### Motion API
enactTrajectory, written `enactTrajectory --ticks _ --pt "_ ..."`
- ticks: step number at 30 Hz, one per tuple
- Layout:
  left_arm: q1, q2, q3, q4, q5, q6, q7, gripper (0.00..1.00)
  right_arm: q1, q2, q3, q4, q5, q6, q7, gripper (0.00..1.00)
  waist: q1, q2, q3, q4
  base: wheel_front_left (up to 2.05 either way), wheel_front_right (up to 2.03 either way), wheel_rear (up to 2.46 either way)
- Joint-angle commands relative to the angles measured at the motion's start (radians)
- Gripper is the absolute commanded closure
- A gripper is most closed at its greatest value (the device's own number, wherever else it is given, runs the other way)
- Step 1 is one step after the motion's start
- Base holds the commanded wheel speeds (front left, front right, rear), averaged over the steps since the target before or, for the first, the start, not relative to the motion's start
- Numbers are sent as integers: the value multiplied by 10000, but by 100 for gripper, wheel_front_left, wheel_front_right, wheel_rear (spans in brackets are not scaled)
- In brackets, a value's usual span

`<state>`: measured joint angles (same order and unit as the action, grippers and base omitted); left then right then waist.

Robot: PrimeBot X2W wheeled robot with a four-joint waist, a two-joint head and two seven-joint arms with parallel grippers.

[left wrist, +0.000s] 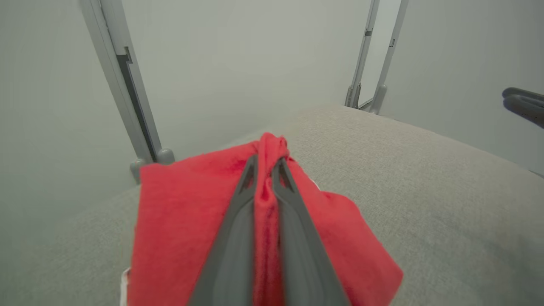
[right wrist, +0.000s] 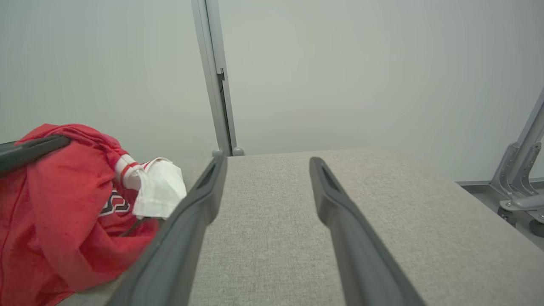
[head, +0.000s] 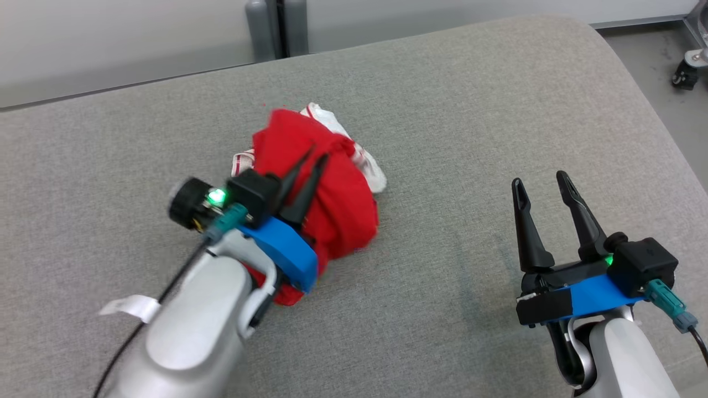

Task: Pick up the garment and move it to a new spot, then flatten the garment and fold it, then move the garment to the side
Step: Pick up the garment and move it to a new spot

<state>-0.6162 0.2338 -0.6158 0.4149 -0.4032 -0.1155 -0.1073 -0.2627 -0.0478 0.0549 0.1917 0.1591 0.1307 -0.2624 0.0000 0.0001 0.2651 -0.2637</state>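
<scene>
Red fabric catches the eye first: the garment (head: 343,204) is bunched in a heap around the left gripper (head: 318,153), left of centre on the grey upholstered surface (head: 470,110). The left arm comes up from the lower left. Its pale forearm (head: 193,331) angles toward the middle, the wrist is in plain view above the cloth, and the fingers point away from the robot and a little to the right. The right arm sits low at the right, its fingers pointing away from the robot and leaning slightly left over bare upholstery.

The surface's far edge runs just behind the garment, with a pale wall and a grey metal post (head: 276,27) beyond it. At the upper right the edge curves round, with floor and a caster wheel (head: 686,74) past it. Wide bare upholstery lies between the garment and the right gripper (head: 540,179), and nearer the robot too.

The left jaws are pinched almost together on a ridge of red cloth that pokes up past the fingertips, and the rest drapes to either side. White, red-striped trim (head: 332,119) shows on the far side. Whether the lower folds rest on the surface I cannot tell. The right jaws are spread wide and hold nothing, well apart from the garment.
</scene>
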Motion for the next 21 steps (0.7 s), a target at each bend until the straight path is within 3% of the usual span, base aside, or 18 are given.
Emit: enactTrajectory --ticks 1,2,3,8,11,21 --pt "193 -220 -275 296 -22 -86 -143 84 50 -46 5 12 -74 1 -37 0 0 -1 -36 73 0 0 0" --pt "235 -328 -354 436 -68 -69 -233 21 48 -45 24 17 -80 1 -37 0 0 -1 -62 104 0 0 0" --pt "247 -420 -446 570 -66 -67 -327 0 51 -45 23 19 -95 1 -37 0 0 -1 -93 146 0 0 0" --pt "-20 -764 -554 647 -87 -100 -1017 0 202 -45 3 55 -127 1 -35 0 0 -1 -314 323 0 0 0" --pt "-117 -754 -294 285 -35 115 -1343 0 284 -43 -12 52 -75 1 -37 0 0 -1 -477 435 0 0 0" --pt "782 140 1389 -942 -31 1135 -1584 0 665 -43 -109 109 -121 1 -37 0 0 -1 -994 1020 0 0 0"
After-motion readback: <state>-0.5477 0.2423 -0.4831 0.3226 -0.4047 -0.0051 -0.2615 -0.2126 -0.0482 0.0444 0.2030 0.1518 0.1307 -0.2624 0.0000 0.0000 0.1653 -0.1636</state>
